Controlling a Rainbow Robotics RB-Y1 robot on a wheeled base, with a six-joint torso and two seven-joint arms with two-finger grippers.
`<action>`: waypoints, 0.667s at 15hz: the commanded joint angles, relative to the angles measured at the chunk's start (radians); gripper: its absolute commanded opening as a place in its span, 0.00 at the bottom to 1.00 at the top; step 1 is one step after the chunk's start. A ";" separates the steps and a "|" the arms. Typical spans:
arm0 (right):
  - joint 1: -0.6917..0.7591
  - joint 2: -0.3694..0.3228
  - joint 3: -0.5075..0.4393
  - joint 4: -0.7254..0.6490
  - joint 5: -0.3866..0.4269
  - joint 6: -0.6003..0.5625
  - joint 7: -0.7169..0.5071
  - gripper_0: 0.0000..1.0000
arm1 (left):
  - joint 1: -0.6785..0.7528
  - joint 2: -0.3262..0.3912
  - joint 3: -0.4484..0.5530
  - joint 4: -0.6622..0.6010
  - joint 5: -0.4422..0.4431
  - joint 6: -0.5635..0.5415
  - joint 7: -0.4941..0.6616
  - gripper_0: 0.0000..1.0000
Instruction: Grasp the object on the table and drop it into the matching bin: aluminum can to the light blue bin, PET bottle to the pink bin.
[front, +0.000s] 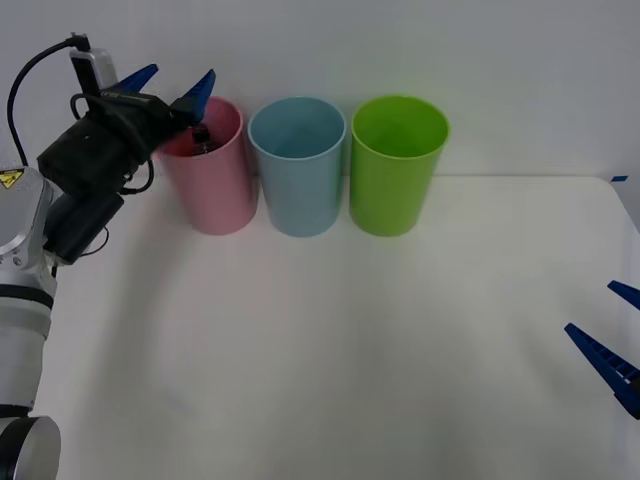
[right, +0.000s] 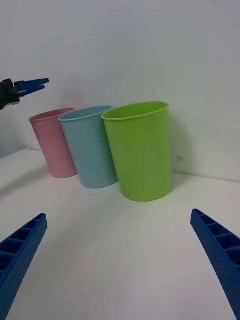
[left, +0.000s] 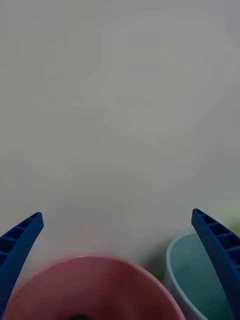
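Three tumbler-shaped bins stand in a row at the far side of the white table (front: 330, 350): the pink bin (front: 212, 180), the light blue bin (front: 298, 170) just beside it, and a green bin (front: 396, 168) next along. The left gripper (front: 172, 88) hangs over the pink bin's mouth with its blue fingers spread wide and nothing between them, and the PET bottle (front: 200, 138) shows as a dark cap and neck inside the pink bin, near the middle. That puts the bottle in the matching bin, so by my reading the drop is done and only the retreat remains. The risk from here is the pull-back: one fingertip sits very near the pink rim in the front view, and if the arm draws away low or sideways it could catch that rim and tip the bin (light plastic, tall and tapered, likely easy to topple), which would also knock the blue one touching it or nearly so. A straight lift first would avoid that. The light blue bin looks empty as far as its interior shows, and so does the green bin. The right gripper (front: 612, 342) waits above the table's right edge, well apart from the bins, its fingers wide apart too.
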 joint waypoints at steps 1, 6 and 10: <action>0.000 0.000 0.000 0.000 0.000 0.000 0.000 1.00 | 0.075 0.010 -0.002 -0.064 0.055 -0.017 -0.012 1.00; 0.000 0.000 0.000 0.000 0.000 0.000 0.000 1.00 | 0.230 0.042 0.000 -0.192 0.150 -0.033 -0.027 1.00; 0.000 0.000 0.000 0.000 0.000 0.000 0.000 1.00 | 0.362 0.099 0.001 -0.261 0.252 -0.069 -0.079 1.00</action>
